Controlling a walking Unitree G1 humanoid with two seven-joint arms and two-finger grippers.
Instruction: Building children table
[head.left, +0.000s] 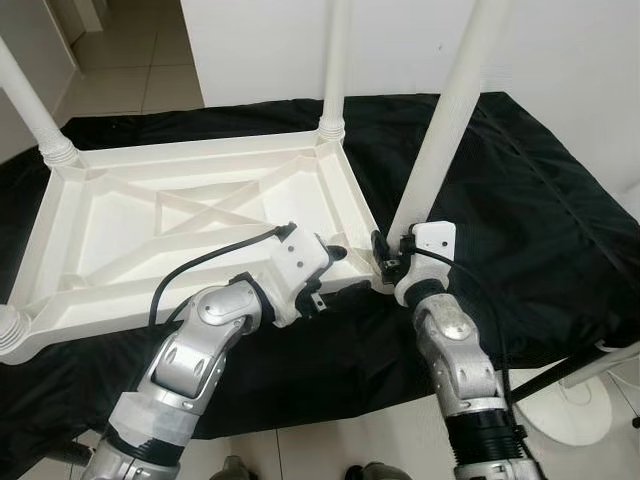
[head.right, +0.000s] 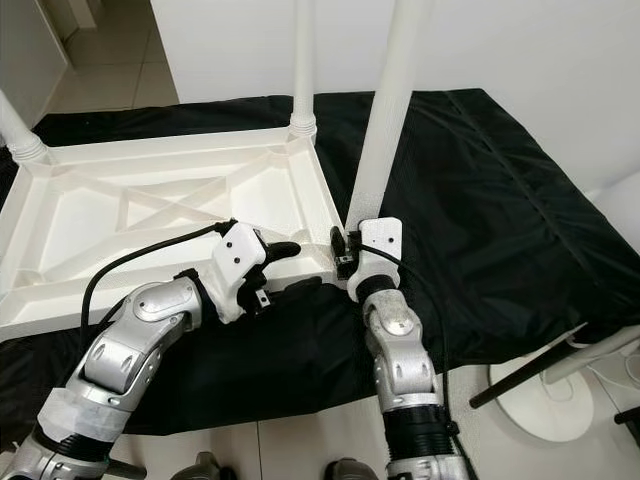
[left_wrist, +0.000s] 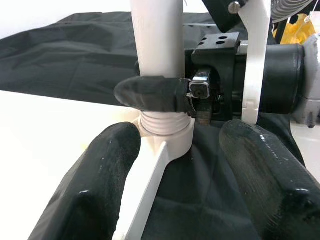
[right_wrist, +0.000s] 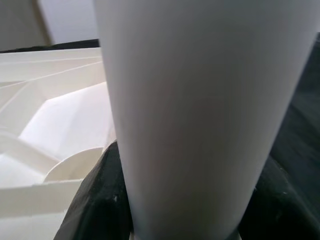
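Item: table leg, white, tapered, standing nearly upright at centre-right of the head views, its threaded foot entering the corner socket of the upturned tabletop.

Tabletop: white plastic, ribbed underside up, lying across the left half of the frame on a black cloth that covers the worktop. 2 other legs are already standing at the far corners, with another corner fitting at the lower left edge.

Right pincer: pinching the leg just above its threads; one black finger wraps the shaft.

Left pincer: spread, fingers on either side of the tabletop's near corner rim, not seen to grip.

Handling note: the step appears to be screwing in this leg. Keep the leg square to the socket so the threads do not cross, turn in short re-grips low on the shaft, and let the left pincer steady the corner against rotation.
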